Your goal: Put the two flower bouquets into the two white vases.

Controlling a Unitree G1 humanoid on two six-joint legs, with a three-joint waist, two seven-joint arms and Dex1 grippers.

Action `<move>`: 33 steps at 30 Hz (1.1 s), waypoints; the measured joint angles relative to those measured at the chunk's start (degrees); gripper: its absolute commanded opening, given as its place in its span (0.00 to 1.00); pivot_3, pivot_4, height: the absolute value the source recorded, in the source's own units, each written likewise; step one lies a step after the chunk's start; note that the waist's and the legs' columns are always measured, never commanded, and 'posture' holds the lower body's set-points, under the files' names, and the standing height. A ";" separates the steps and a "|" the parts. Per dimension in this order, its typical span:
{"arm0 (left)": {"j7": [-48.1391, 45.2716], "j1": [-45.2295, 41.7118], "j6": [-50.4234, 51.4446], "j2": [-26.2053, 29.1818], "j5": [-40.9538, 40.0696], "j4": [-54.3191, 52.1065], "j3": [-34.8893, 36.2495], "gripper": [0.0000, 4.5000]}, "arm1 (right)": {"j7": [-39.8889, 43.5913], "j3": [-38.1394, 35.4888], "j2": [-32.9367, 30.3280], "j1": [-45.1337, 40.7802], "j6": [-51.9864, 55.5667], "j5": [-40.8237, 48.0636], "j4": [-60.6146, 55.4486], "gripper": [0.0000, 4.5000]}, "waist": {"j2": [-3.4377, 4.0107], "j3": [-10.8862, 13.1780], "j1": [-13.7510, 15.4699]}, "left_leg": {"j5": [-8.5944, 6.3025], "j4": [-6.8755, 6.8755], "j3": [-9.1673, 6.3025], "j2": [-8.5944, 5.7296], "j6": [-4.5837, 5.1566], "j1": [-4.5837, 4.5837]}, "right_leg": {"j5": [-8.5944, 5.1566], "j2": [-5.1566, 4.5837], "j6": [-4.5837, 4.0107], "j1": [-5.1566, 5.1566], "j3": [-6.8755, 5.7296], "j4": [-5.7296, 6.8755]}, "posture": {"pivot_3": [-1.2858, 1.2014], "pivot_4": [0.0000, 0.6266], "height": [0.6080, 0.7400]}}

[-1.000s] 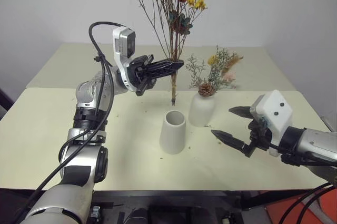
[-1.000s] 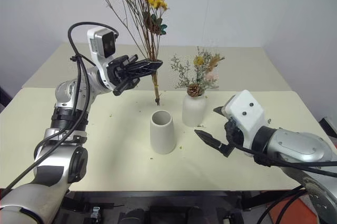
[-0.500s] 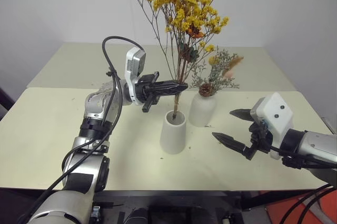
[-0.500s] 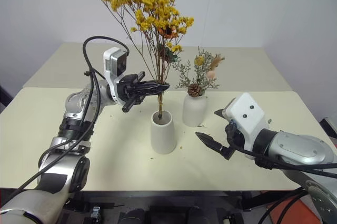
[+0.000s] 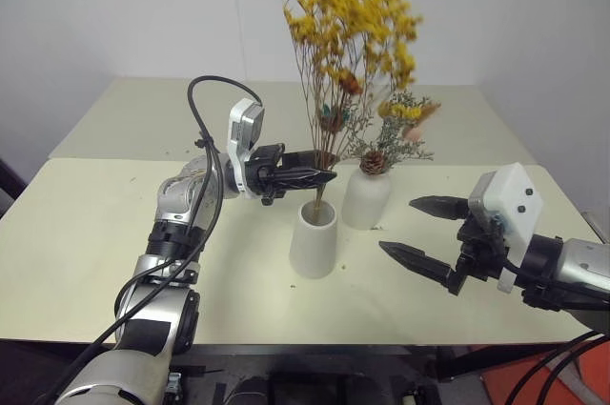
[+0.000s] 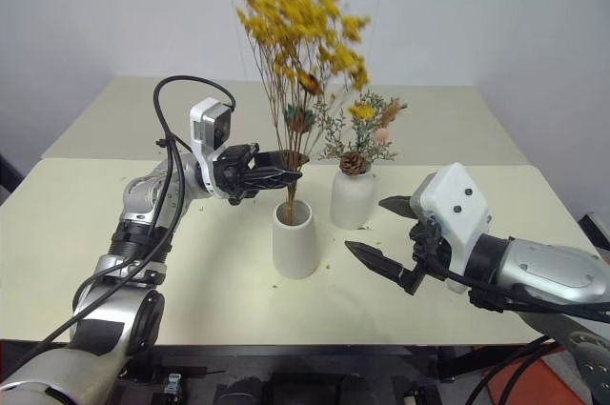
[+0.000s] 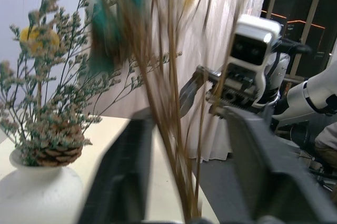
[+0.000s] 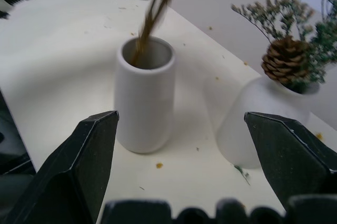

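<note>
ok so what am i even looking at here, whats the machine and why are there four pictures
It is a humanoid robot with two arms, each ending in a gripper of two black fingers. Two pictures come from cameras in its head, looking down over a pale cream table. The other two come from cameras on its wrists, looking along the fingers.

On the table stand a matte white tapered vase and a rounded white vase. The rounded one already holds a small grey-green sprig bunch with a brown cone.

The left gripper is around the thin brown stems of a tall dried bunch of tiny yellow blossoms, whose stem ends sit in the tapered vase. Its fingers look parted around the stems. The right gripper hovers open and empty.
</note>
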 measured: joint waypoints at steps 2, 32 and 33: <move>0.02 0.04 -0.68 -0.04 0.00 -0.01 0.03 0.83 | -0.03 0.44 -0.88 1.31 -0.93 -0.23 0.01 1.00 | 0.00 0.00 0.01 | 0.00 0.00 0.00 0.00 0.00 0.01 | 0.00 0.00 0.00 0.00 0.00 0.00 | 0.52 0.24 1.00; -0.14 12.17 -0.84 13.74 0.35 -9.53 3.10 0.99 | 2.19 3.15 -5.12 5.53 -7.65 -4.64 1.89 1.00 | 0.00 0.00 0.04 | 0.00 0.00 0.02 0.05 0.00 0.10 | -0.02 0.01 -0.03 0.03 0.00 0.01 | 0.52 0.24 1.00; 0.47 12.15 -0.93 14.04 0.28 -9.42 3.96 0.99 | 2.31 3.15 -5.28 5.53 -7.70 -4.64 1.98 1.00 | 0.00 0.00 0.08 | 0.00 0.00 0.02 0.05 0.00 0.10 | -0.03 0.01 -0.03 0.03 0.00 0.01 | 0.52 0.24 1.00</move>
